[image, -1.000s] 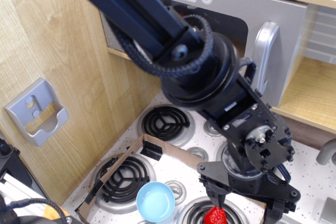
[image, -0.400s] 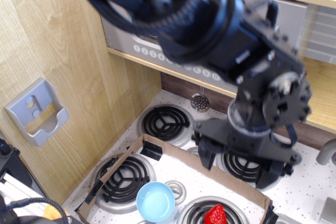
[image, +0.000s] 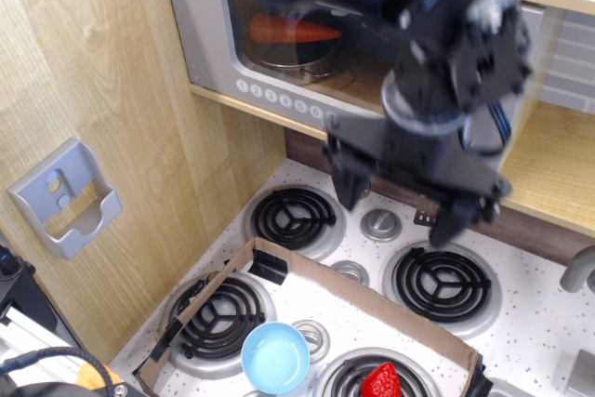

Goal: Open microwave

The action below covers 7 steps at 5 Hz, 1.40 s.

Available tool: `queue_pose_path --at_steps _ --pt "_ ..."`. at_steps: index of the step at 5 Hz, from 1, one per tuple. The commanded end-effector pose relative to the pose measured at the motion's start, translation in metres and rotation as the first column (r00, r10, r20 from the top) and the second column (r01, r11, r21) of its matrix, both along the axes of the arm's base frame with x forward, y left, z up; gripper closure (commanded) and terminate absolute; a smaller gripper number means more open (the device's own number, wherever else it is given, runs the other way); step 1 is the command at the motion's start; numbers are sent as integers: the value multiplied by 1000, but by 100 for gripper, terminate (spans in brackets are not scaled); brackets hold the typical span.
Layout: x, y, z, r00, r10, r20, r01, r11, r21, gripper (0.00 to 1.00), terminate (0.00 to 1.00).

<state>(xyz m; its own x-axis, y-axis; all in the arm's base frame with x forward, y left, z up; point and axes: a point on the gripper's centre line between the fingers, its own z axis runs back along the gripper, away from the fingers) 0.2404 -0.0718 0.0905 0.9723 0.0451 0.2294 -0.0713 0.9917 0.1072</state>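
The grey microwave [image: 206,39] sits on a wooden shelf at the top of the view. Through its door window [image: 279,44] I see an orange carrot on a metal dish. A row of small round buttons [image: 279,99] runs along its lower edge. The black arm covers the right part of the door, so the silver handle and the clock are hidden. My gripper [image: 400,204] hangs in front of the microwave's lower right edge, above the stove. Its two black fingers [image: 348,183] are spread apart with nothing between them.
A grey wall holder [image: 65,197] is on the wooden left wall. Below are black stove burners [image: 293,216], a cardboard tray [image: 307,271], a blue bowl [image: 275,357] and a red strawberry [image: 379,382]. An open wooden shelf [image: 558,160] lies to the right.
The gripper has risen from just above the strawberry to the level of the microwave's lower edge, moving back toward the door. The window and carrot now show; clock and handle are covered.
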Motion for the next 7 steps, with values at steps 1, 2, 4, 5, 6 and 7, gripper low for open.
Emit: queue_pose_path --at_steps 1,2,4,5,6,7 --pt "38 16 28 995 -83 57 83 997 -4 0 0" --pt "45 12 27 991 -112 71 114 993 -28 0 0" --pt "69 -3 27 977 -179 119 189 979 -74 0 0" --pt "81 -8 27 970 -207 129 219 972 -85 0 0" --pt "89 -11 25 967 -214 137 227 970 -88 0 0" --pt "98 -10 23 963 -226 146 240 967 -87 0 0"
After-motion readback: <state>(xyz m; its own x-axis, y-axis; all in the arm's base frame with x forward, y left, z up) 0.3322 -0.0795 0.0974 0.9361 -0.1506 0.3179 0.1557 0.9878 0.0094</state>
